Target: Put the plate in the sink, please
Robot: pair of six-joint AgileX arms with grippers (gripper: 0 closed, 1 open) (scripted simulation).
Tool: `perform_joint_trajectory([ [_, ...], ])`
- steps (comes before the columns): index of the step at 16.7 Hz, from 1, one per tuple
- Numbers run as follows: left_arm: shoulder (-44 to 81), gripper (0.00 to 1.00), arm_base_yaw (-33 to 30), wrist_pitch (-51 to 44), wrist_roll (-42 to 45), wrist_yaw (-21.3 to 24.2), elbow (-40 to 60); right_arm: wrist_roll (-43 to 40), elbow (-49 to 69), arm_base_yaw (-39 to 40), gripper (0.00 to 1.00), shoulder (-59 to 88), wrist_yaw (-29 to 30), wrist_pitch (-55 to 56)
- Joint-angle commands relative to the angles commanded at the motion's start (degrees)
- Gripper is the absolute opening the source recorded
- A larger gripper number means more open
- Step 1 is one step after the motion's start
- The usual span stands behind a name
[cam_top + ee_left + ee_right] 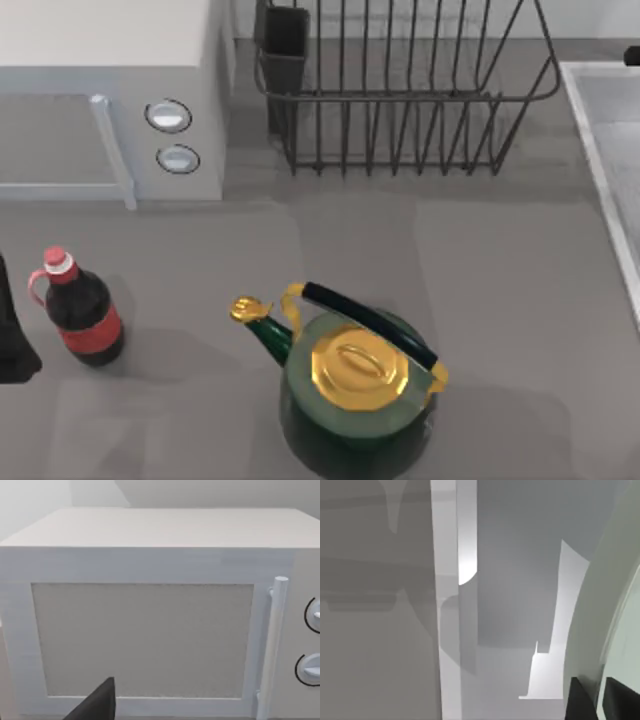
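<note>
The pale mint-green plate (pixel 620 580) curves along one side of the right wrist view, its rim running down between two dark fingers (pixel 580 702). My right gripper (pixel 599 694) is shut on that rim. Behind the plate lies the sink (pixel 447 580), with its white raised rim and light grey basin. In the top view the sink (pixel 598 150) runs along the table's right edge. My left gripper (pixel 12 345) is parked at the table's left edge, facing the microwave.
A white microwave (pixel 110 60) stands at the back left, with a dark wire dish rack (pixel 400 100) beside it. A cola bottle (pixel 80 310) stands at the left. A green kettle with a gold lid (pixel 355 385) sits at the front centre.
</note>
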Motion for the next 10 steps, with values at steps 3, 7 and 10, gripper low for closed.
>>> perform_joint_trajectory([
  [3, 0.0, 1.0, 0.0, 0.0, 0.0, 0.0, 0.0, 0.0, 0.0, 0.0, 0.23, 0.0, 0.0, 0.0],
  [7, 0.0, 1.0, 0.0, 0.0, 0.0, 0.0, 0.0, 0.0, 0.0, 0.0, 0.53, 0.0, 0.0, 0.0],
  [10, 0.0, 1.0, 0.0, 0.0, 0.0, 0.0, 0.0, 0.0, 0.0, 0.0, 0.75, 0.0, 0.0, 0.0],
])
